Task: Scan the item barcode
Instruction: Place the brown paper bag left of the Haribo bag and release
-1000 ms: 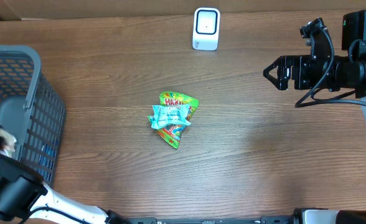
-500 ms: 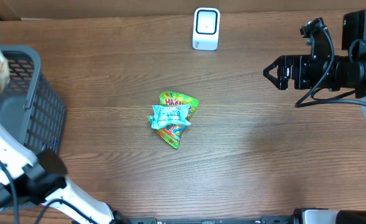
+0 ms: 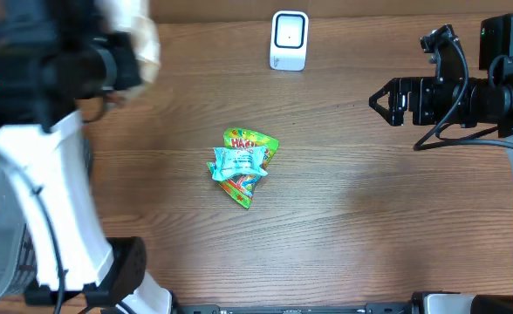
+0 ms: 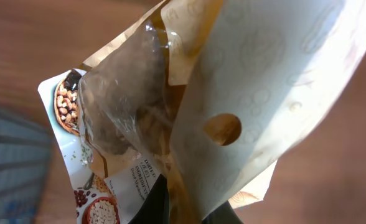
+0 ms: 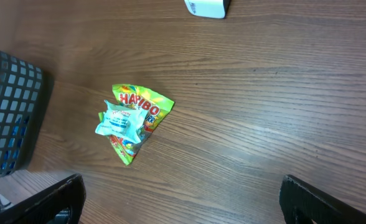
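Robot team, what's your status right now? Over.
Left gripper shut on snack pouch, held off the table. Right gripper open, empty. Candy packets mid-table, clear of the scanner.

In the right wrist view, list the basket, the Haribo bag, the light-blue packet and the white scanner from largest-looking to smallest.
1. basket, even though cropped at the left edge.
2. Haribo bag.
3. light-blue packet, lying on the bag.
Unranked: white scanner, mostly cut off at the top edge.
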Robot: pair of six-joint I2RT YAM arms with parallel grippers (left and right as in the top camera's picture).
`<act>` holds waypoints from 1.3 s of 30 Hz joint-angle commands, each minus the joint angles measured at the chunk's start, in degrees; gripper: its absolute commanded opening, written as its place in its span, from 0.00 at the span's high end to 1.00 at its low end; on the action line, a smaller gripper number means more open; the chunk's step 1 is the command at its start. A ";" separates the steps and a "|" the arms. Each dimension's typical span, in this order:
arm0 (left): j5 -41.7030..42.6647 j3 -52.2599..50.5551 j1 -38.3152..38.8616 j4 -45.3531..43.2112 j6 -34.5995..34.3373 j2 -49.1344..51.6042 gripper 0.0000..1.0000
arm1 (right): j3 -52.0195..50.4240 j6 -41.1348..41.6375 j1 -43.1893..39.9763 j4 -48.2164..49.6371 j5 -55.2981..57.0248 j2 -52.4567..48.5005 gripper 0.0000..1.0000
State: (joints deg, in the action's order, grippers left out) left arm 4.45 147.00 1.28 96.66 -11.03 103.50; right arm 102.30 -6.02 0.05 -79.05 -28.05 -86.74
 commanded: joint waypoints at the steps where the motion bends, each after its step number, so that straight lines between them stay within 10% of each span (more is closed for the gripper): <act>1: -2.38 -8.55 5.97 -0.02 -0.94 1.64 0.96 | -0.02 -0.22 -0.02 0.17 0.11 0.46 0.00; 17: -4.66 -58.86 15.61 -24.90 -8.76 1.70 0.95 | -0.02 -0.26 -0.02 -0.33 0.13 0.46 0.00; 21: -2.49 -64.37 15.61 -28.26 -8.92 1.70 0.55 | -0.02 -0.26 -0.02 -0.13 0.11 0.46 0.00; 24: -1.81 -65.18 15.61 -28.35 -8.81 1.70 0.33 | -0.02 -0.26 -0.02 0.15 0.11 0.46 0.00; 39: 0.90 -35.15 12.63 -17.05 -4.13 -1.29 0.28 | -0.02 -0.35 -0.02 1.14 0.15 0.46 0.00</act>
State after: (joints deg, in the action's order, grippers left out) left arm 6.66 104.12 15.79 76.86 -16.80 105.34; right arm 102.30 -6.02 0.05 -78.39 -28.05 -86.74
